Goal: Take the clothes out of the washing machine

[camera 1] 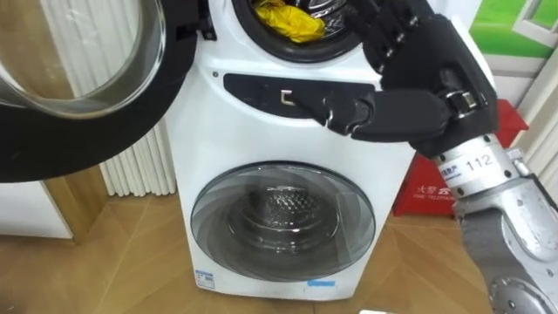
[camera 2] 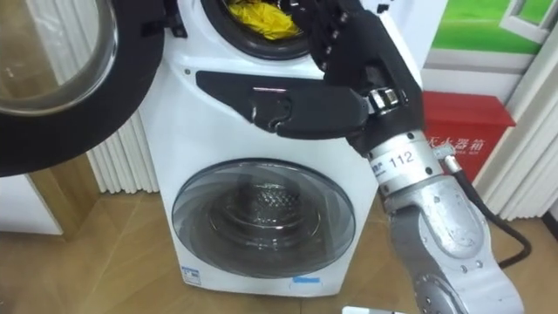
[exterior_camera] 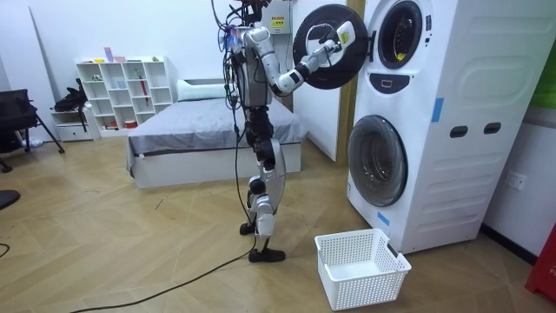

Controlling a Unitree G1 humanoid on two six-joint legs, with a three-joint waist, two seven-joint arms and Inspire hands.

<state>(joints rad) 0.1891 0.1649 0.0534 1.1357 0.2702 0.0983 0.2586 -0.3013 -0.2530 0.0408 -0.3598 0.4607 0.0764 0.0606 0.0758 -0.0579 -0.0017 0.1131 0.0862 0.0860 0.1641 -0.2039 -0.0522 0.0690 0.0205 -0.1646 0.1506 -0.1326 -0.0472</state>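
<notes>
**Yellow cloth sits up and to the left of the hand**

The yellow cloth [camera 1: 288, 21] lies bunched up in the round mouth of the top washing machine [camera 1: 205, 122], right at the front edge. The right hand [camera 1: 427, 83] is held up just beside that mouth, on its right side. So the cloth is to the left of the hand, a little higher and farther in.

The fingers [camera 1: 384, 39] point up toward the mouth and are loose, not closed. The thumb [camera 1: 349, 112] sticks out wide to the left across the machine's front. The hand holds nothing. (The fingertips run off the top of the view, so I cannot tell if they touch the cloth.)

The cloth is a lump with no clear long side, so I think any side would do for a grab. The next move looks like a short reach left and in. The round door [camera 1: 52, 131] is open, well off to the left. A white basket [exterior_camera: 360, 265] sits on the floor near the robot's feet.
</notes>
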